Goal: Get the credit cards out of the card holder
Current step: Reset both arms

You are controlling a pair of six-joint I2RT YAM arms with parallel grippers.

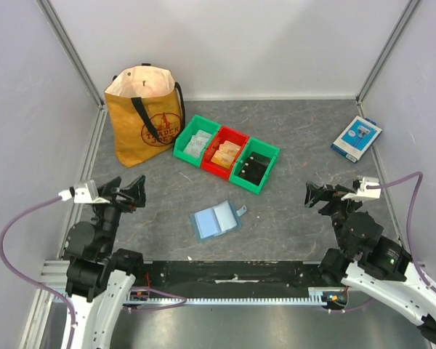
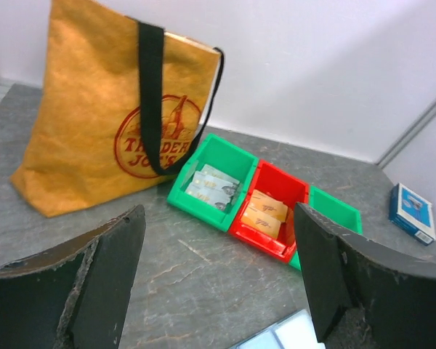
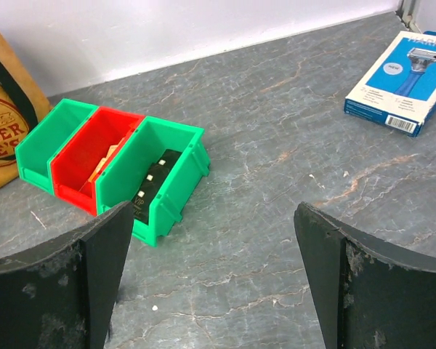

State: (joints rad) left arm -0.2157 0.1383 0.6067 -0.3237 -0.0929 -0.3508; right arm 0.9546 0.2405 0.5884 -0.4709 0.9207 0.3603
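The card holder (image 1: 215, 220), a dusty-blue wallet, lies open and flat on the table's near middle, its snap tab pointing right. Its corner shows at the bottom of the left wrist view (image 2: 287, 337). I cannot tell whether cards sit in its pockets. Pale grey-white cards (image 2: 212, 187) lie in the left green bin (image 1: 195, 139). Orange-tan cards (image 2: 265, 211) lie in the red bin (image 1: 226, 153). My left gripper (image 1: 131, 193) is open and empty, left of the wallet. My right gripper (image 1: 314, 195) is open and empty, right of it.
A third green bin (image 1: 255, 166) holds black cards (image 3: 154, 185). A tan tote bag (image 1: 144, 116) stands at the back left. A blue-and-white razor box (image 1: 356, 138) lies at the back right. White walls enclose the table.
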